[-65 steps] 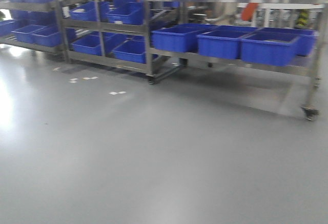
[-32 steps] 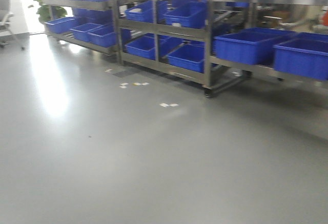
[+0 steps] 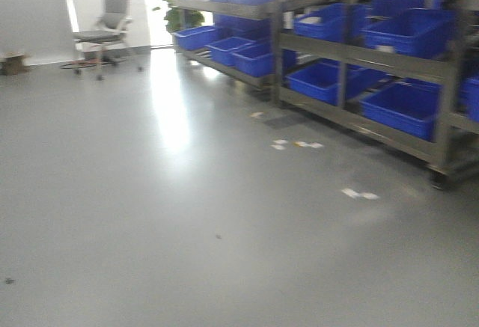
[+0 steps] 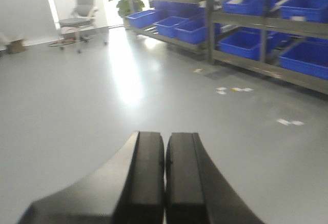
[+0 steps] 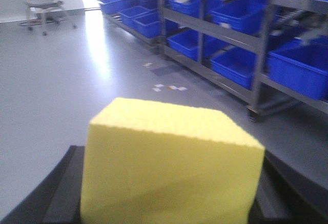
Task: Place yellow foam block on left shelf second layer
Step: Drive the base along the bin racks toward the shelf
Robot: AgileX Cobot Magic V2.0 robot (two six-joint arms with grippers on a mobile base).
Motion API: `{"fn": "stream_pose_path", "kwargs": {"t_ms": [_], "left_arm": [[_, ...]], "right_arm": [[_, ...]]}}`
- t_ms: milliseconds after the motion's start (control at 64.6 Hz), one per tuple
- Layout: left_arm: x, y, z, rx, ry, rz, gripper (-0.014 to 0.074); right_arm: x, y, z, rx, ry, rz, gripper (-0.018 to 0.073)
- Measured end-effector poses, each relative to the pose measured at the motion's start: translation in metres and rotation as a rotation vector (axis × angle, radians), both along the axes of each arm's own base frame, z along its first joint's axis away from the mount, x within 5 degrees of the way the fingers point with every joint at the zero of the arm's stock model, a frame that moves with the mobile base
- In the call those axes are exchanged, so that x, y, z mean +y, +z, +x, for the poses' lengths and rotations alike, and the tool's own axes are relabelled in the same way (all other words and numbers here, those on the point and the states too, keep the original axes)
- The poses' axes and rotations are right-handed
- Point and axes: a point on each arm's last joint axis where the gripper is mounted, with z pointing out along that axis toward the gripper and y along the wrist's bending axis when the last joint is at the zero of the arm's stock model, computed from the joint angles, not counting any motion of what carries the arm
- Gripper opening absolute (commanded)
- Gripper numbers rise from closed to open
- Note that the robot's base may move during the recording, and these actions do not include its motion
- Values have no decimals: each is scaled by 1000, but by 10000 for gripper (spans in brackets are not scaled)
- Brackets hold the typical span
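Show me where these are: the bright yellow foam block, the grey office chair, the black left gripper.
bright yellow foam block [image 5: 169, 178]: right wrist view, middle of its front face.
grey office chair [image 3: 101, 34]: exterior front view, on its seat.
black left gripper [image 4: 165, 137]: left wrist view, between its shut fingertips.

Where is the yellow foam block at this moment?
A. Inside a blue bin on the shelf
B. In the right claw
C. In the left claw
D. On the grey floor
B: the right wrist view shows the yellow foam block sitting between the dark fingers of the right claw, while the left claw is closed with nothing in it.
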Motion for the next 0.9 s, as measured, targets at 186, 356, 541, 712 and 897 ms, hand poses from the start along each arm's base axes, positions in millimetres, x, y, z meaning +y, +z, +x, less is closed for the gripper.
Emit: {"fn": "stream_pose_path", "kwargs": {"t_ms": [186, 356, 541, 712, 897], "left_arm": [[0, 0, 0, 0, 0, 0, 136], [0, 0, 0, 0, 0, 0, 136], [0, 0, 0, 0, 0, 0, 136], [0, 0, 0, 0, 0, 0, 136], [0, 0, 0, 0, 0, 0, 136]], "right_arm": [[0, 0, 0, 0, 0, 0, 320], [0, 0, 0, 0, 0, 0, 320], [0, 0, 0, 0, 0, 0, 320], [0, 0, 0, 0, 0, 0, 320], [0, 0, 0, 0, 0, 0, 320]]}}
